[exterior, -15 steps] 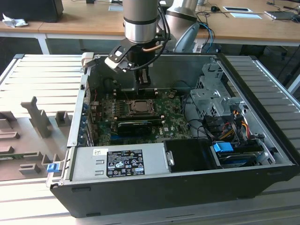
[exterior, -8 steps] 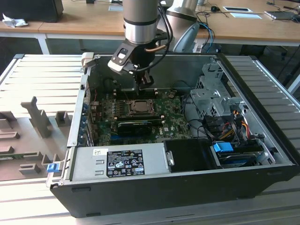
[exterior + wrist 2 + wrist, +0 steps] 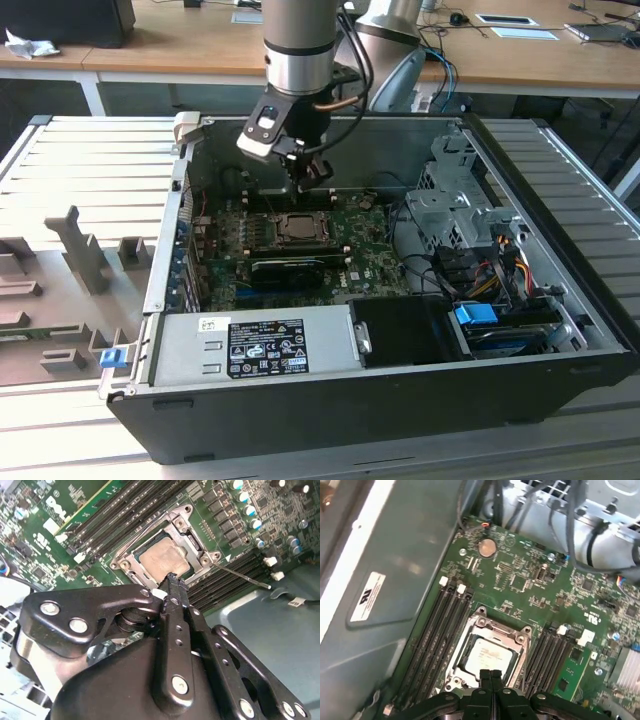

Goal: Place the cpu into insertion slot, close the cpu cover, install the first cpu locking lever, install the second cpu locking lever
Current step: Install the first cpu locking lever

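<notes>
In the exterior view, my pincer point(image 3: 312, 178) hangs inside an open black steel case point(image 3: 400, 405), at 12 o'clock from the slot point(image 3: 281, 222) and just above it. The cpu point(image 3: 299, 228), a flat square with a dull grey metal top, lies in that slot on the green board point(image 3: 375, 262). At 6 o'clock from the slot sits a silvery box point(image 3: 190, 350) with a black label in white print and a smaller white one; I cannot read either. At 3 o'clock is a perforated metal cage point(image 3: 455, 205), and at 9 o'clock, outside the case, a ribbed grey table point(image 3: 60, 160).

In the second wrist view, my black fingers point(image 3: 175, 610) are pressed together with nothing between them, their tip over the edge of the cpu point(image 3: 162, 560). The cover point(image 3: 199, 555), a thin bright steel frame with a square window, lies flat around the chip. A thin wire lever point(image 3: 245, 576) slants out from one corner of the cover across the black memory sockets point(image 3: 125, 510).

In the first wrist view, my pincer point(image 3: 490, 674) is closed, just beside the cpu point(image 3: 487, 655), whose top carries faint print too small to read. The cover point(image 3: 482, 625) frames it. A round silver coin cell point(image 3: 486, 546) sits on the board, and a white label point(image 3: 370, 595) is stuck to the grey case wall.
</notes>
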